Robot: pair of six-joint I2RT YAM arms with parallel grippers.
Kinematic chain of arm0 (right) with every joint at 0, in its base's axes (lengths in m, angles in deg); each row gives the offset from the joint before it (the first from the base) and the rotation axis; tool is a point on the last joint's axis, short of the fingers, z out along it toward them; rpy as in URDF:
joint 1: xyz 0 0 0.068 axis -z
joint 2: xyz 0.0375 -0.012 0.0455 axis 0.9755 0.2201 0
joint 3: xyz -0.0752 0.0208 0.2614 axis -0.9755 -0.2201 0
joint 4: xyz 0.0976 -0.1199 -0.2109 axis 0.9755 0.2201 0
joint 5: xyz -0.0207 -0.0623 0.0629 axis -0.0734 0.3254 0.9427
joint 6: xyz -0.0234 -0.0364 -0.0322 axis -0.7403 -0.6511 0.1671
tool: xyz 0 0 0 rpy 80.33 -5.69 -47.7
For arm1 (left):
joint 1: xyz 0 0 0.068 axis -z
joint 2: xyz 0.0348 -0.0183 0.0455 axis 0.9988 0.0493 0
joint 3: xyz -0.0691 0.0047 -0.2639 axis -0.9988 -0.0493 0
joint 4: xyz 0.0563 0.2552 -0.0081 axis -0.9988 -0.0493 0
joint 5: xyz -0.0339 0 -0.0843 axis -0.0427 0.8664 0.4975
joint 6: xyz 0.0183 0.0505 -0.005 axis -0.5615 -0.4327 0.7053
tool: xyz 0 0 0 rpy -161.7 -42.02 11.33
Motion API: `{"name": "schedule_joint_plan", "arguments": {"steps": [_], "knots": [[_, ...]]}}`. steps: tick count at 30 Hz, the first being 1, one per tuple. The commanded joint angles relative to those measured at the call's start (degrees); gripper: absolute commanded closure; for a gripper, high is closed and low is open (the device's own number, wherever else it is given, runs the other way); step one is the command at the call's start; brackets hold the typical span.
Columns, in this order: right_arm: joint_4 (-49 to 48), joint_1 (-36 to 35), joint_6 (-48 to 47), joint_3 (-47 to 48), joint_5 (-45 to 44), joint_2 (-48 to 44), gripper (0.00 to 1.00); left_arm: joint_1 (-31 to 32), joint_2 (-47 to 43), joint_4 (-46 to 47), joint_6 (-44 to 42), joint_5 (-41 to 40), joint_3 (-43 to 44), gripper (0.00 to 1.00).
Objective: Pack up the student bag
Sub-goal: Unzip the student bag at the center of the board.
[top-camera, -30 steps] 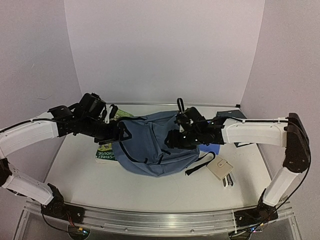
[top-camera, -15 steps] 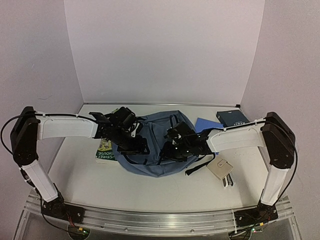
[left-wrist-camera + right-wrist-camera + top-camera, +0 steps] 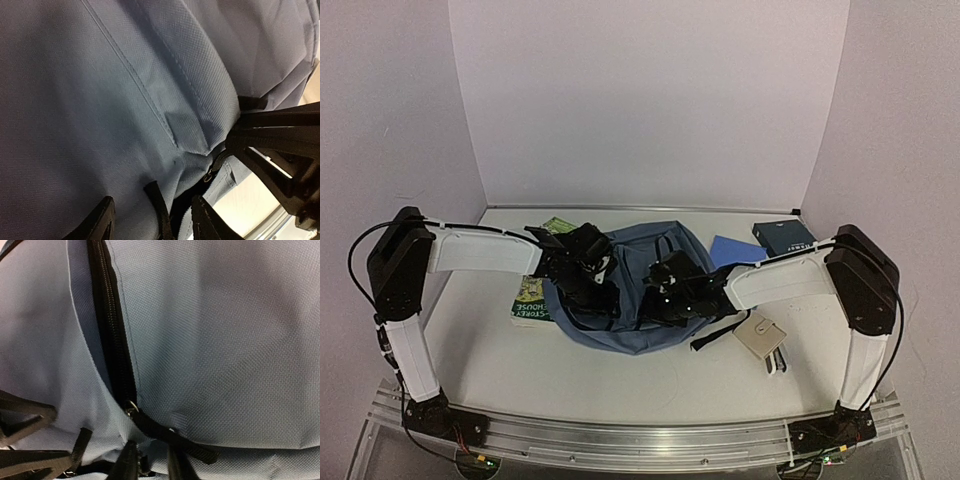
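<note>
The student bag, slate-blue fabric, lies in the middle of the table with its black strap trailing right. My left gripper is on its left part. In the left wrist view it is open, fingers straddling a black strap tab on the bag. My right gripper is on the bag's middle. In the right wrist view it is nearly closed on a fold of the bag, just below the black zipper pull at the end of the dark zipper.
A green book lies partly under the bag's left side. A bright-blue notebook and a dark box lie at the back right. A beige wallet and small black-and-white items lie at the front right.
Both arms have come down and inward, and the bag still lies on the table much as before. Both grippers now sit low on the bag's middle.
</note>
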Motion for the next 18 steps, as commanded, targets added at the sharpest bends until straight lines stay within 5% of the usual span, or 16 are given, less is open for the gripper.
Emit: {"name": "schedule_joint_plan", "arguments": {"steps": [1,18], "knots": [[-1.28,-0.33,1.11,-0.04,-2.39,-0.13,0.89,1.23,1.81,-3.66,-1.20,-3.03,2.76,0.50],[-1.28,-0.38,1.37,-0.60,-4.35,0.28,0.98,3.16,5.91,-6.03,-0.60,-4.32,3.80,0.66]]}}
